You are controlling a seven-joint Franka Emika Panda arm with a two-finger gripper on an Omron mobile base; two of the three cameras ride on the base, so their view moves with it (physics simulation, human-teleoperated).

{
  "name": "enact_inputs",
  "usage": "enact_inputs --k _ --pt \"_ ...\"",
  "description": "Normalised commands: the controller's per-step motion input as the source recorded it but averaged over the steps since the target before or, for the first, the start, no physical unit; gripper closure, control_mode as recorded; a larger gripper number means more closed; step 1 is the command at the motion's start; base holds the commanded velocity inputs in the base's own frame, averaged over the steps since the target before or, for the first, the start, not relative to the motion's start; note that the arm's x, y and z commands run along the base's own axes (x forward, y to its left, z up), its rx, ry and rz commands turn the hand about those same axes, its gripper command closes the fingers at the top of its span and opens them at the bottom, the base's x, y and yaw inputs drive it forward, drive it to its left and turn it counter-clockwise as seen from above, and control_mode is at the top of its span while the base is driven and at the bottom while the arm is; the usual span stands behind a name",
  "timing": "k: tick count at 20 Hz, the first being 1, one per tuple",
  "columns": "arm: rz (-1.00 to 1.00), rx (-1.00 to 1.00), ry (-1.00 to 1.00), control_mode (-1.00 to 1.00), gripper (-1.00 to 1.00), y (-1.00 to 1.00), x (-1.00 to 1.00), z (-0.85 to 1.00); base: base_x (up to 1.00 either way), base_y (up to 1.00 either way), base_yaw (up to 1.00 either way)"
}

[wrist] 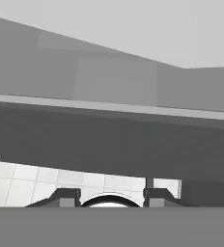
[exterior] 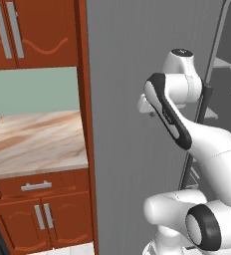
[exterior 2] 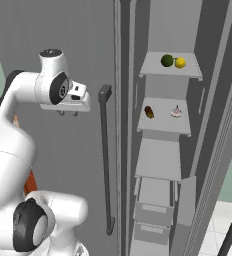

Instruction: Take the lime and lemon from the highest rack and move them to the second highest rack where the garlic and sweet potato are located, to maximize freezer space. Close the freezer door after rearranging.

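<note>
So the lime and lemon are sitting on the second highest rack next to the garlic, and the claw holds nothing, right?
Not quite. The right base view shows the lime and lemon on the highest rack; the garlic lies one rack below. The claw does hold nothing.
</note>
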Motion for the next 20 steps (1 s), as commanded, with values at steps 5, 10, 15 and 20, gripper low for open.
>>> enact_inputs --k 5,10,15,20 --pt "0.0 0.0 0.0 -1.0 -1.0 0.0 0.0 0.0 0.0 0.0 0.0" --pt "0.0 0.0 -0.01 -1.0 -1.0 0.0 -0.27 0.11 0.0 0.0 0.0" --pt "-0.05 0.0 -0.12 -1.0 -1.0 -0.01 -0.57 0.4 0.0 0.0 0.0" --pt "-0.07 0.0 -0.12 -1.0 -1.0 -0.03 -0.47 0.35 0.0 0.0 0.0"
